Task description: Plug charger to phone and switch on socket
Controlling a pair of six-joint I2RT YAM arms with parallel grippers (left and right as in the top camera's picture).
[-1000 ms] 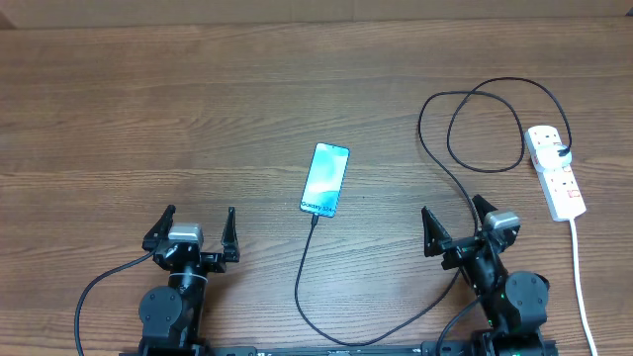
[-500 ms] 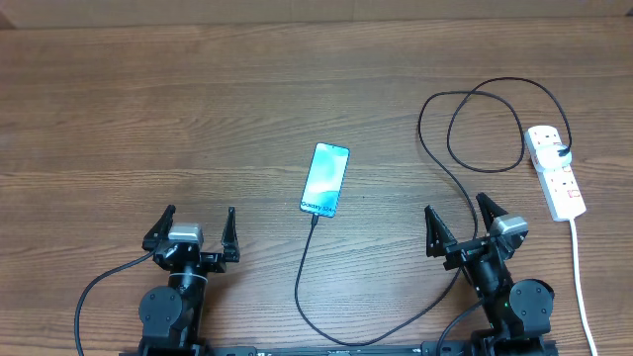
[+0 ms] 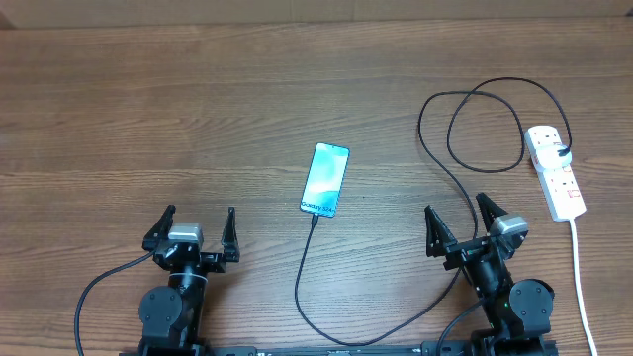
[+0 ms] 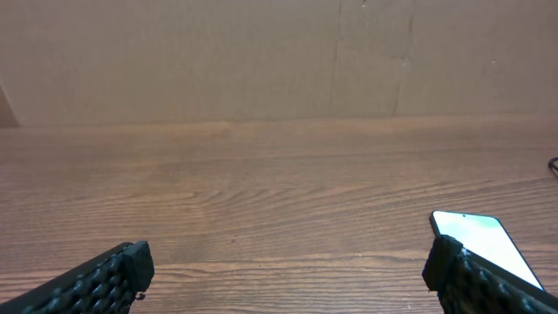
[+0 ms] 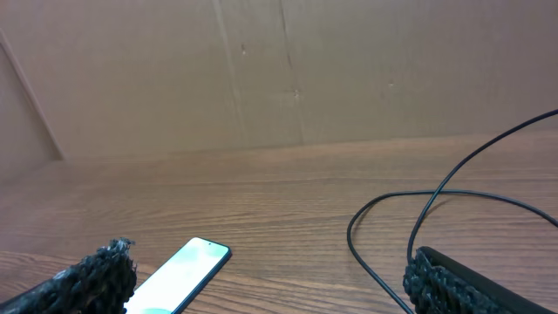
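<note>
Near the middle of the desk [image 3: 198,99], the phone [image 3: 325,179] is lying face up, its screen glowing light blue. The charger [image 3: 298,287] is trailing from the phone's lower edge, its tip touching it, curving toward the near edge, rising past the right gripper [image 3: 454,204], looping, and ending in a black plug sitting in the socket [image 3: 559,183] at the far right. Both the left gripper [image 3: 201,211] and the right one are standing wide open, holding nothing, well apart from the phone.
</note>
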